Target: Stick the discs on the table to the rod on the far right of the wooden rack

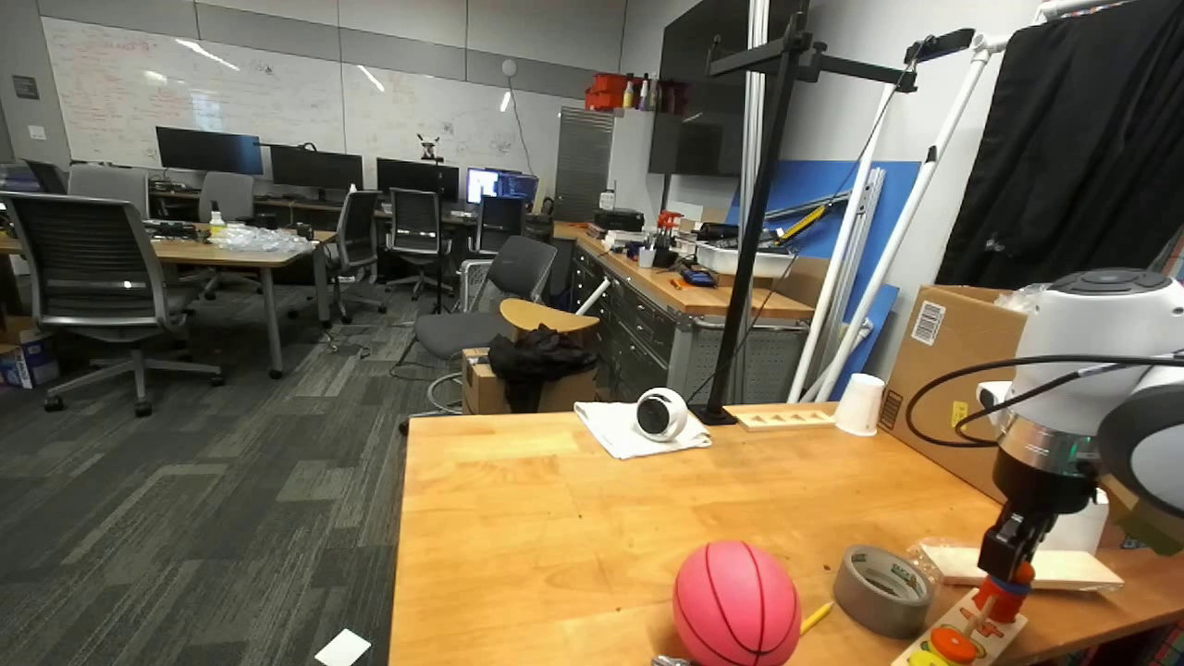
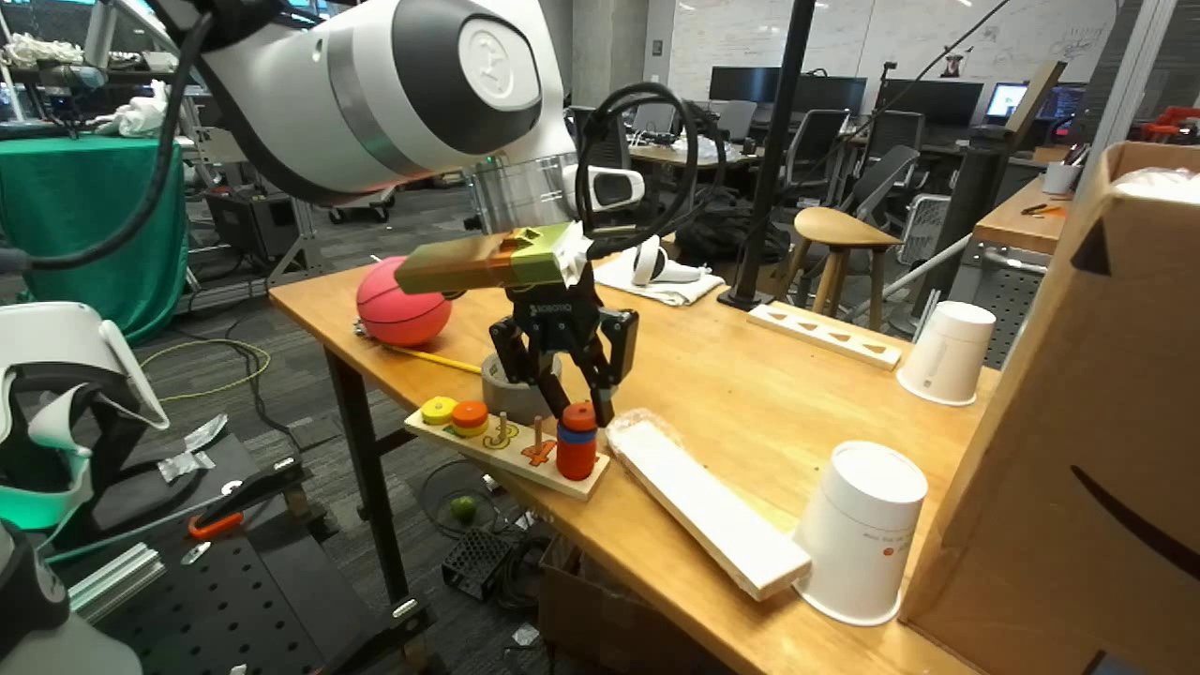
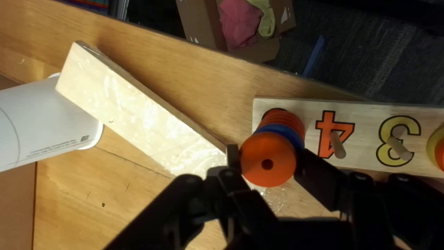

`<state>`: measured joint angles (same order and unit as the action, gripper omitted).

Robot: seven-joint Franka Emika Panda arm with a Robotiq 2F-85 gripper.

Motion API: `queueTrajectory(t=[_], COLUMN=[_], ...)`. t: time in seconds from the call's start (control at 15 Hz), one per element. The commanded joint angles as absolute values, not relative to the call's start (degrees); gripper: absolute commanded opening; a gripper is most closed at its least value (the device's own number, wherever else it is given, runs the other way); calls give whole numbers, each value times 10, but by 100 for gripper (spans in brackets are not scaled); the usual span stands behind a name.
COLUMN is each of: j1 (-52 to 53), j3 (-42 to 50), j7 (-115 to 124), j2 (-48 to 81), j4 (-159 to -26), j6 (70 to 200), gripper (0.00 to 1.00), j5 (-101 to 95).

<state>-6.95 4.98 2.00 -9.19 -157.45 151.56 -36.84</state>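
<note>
In the wrist view an orange disc (image 3: 269,147) lies between my two black fingers, which press on it from both sides. My gripper (image 2: 582,411) is shut on it, pointing down at the end of the wooden rack (image 3: 364,108). Directly under it shows the blue disc (image 3: 282,131), above several red discs (image 2: 575,457) stacked at that end. The orange disc's centre hole looks dark, and the end rod is hidden by the stack. Bare pegs (image 3: 338,146) rise at the numbers 4 and 3. No loose disc shows on the table (image 1: 555,518).
A plastic-wrapped wooden block (image 2: 703,506) lies beside the stack, against a white cup (image 2: 862,534). Behind the rack stands a roll of tape (image 1: 883,592), with a pink ball (image 1: 735,601) farther along. A cardboard box (image 2: 1050,422) borders the table; its edge runs close to the rack.
</note>
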Motion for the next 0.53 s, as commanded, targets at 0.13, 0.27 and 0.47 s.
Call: queueTrajectory(t=[0.13, 0.27, 0.47], j1=[-80, -80, -79], j3=[54, 54, 54], j7=[6, 5, 5], j2=[-82, -78, -72], j4=[-1575, -1575, -1575], j6=[1533, 1533, 1534], gripper=[77, 93, 100], j5=[-358, -355, -354])
